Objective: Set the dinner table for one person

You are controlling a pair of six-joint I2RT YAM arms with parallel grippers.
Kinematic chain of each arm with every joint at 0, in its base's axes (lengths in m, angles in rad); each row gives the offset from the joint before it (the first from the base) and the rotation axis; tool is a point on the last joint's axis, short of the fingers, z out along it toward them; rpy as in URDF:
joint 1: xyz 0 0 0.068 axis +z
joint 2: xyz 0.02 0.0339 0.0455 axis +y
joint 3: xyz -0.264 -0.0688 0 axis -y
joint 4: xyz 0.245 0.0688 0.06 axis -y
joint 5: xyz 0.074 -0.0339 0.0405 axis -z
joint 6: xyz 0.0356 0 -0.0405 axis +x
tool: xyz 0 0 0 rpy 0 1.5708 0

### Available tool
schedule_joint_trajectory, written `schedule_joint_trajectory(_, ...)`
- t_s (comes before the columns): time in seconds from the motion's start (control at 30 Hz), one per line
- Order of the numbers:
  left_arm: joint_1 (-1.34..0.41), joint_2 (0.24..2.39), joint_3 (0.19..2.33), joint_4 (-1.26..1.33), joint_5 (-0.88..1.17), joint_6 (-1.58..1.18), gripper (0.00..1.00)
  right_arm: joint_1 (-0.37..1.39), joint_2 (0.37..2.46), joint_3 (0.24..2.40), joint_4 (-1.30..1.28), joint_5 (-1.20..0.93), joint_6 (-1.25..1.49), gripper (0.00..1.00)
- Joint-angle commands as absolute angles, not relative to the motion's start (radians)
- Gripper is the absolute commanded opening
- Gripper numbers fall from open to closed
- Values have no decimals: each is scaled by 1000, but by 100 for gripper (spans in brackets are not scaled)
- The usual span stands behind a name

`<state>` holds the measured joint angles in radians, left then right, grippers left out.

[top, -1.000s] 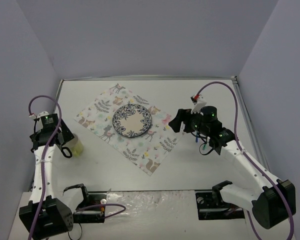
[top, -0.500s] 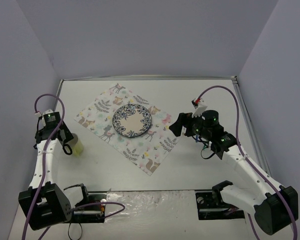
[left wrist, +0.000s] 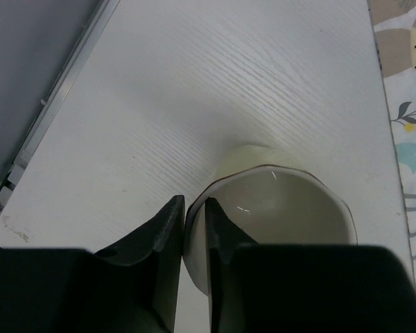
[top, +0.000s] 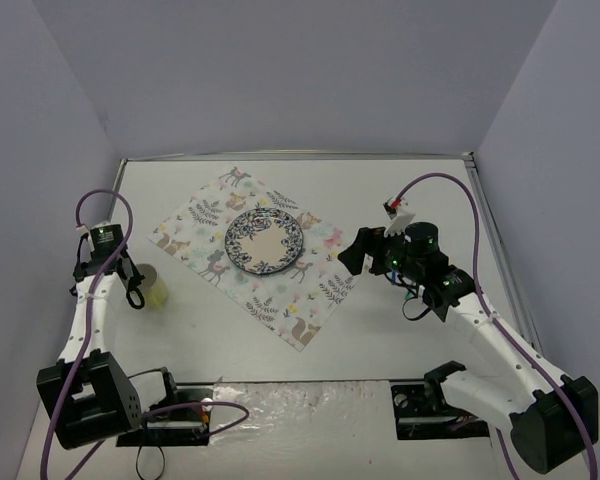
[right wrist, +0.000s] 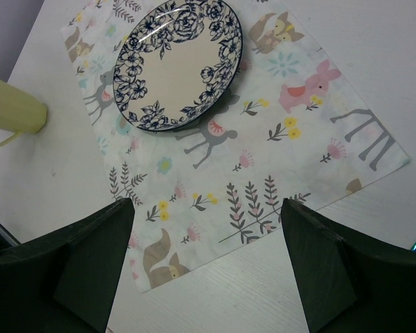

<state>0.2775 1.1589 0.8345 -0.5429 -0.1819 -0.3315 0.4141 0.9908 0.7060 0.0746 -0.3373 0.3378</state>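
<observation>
**Desk:** White matte surface with the metal edge strip: report, please.

**Operator:** That is the tabletop. From my console it fills the floor of the walled enclosure, with both arms bolted at its near edge. A square cloth printed with animals and leaves lies flat on it, turned like a diamond, slightly left of centre. A plate with a dark blue floral rim sits on the far half of the cloth, wholly inside its edges.

**Desk:** Left side?

**Operator:** A pale yellow cup stands upright on bare tabletop near the cloth's left edge (apart from it in the overhead view). The left arm reaches down to it. I see the left jaws drawn nearly together and closing on the cup's wall at the rim. One finger is outside the wall and the other is inside. A handle shows on the cup in the right wrist view.

**Desk:** Right side?

**Operator:** The right arm hangs above the tabletop by the cloth's right corner. The right jaws are spread wide and grip nothing. Between them, my wrist camera looks down on the cloth's near edge and bare tabletop, with the plate farther off. I cannot tell how high they stand above the surface.
</observation>
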Motion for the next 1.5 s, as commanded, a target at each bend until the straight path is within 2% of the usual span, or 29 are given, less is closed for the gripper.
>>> schedule_joint_trajectory(0.0, 285, 1135, 853, -505, -171, -326, 3, 421, 969, 713, 122, -333, 330, 84)
schedule_joint_trajectory(0.03, 285, 1128, 858, -508, -166, -325, 0, 420, 969, 713, 123, -333, 330, 84)
schedule_joint_trajectory(0.33, 242, 1058, 1025, -651, -130, -371, 0, 420, 951, 738, 106, -331, 336, 84)
schedule_joint_trajectory(0.47, 26, 1084, 1170, -727, -185, -458, 0, 420, 921, 773, 74, -300, 339, 84)
schedule_joint_trajectory(0.57, -217, 1159, 1251, -731, -223, -530, 0, 419, 898, 789, 46, -250, 344, 84)
schedule_joint_trajectory(0.7, -432, 1289, 1371, -679, -244, -550, 0, 419, 862, 805, 12, -177, 346, 84)
schedule_joint_trajectory(0.83, -571, 1452, 1518, -628, -217, -517, 0, 417, 840, 811, -31, -119, 352, 84)
schedule_joint_trajectory(1.07, -696, 1704, 1785, -567, -174, -486, 0, 412, 799, 806, -109, -11, 386, 86)
schedule_joint_trajectory(1.47, -768, 2027, 2112, -579, -97, -620, 0, 408, 716, 800, -221, 139, 456, 89)
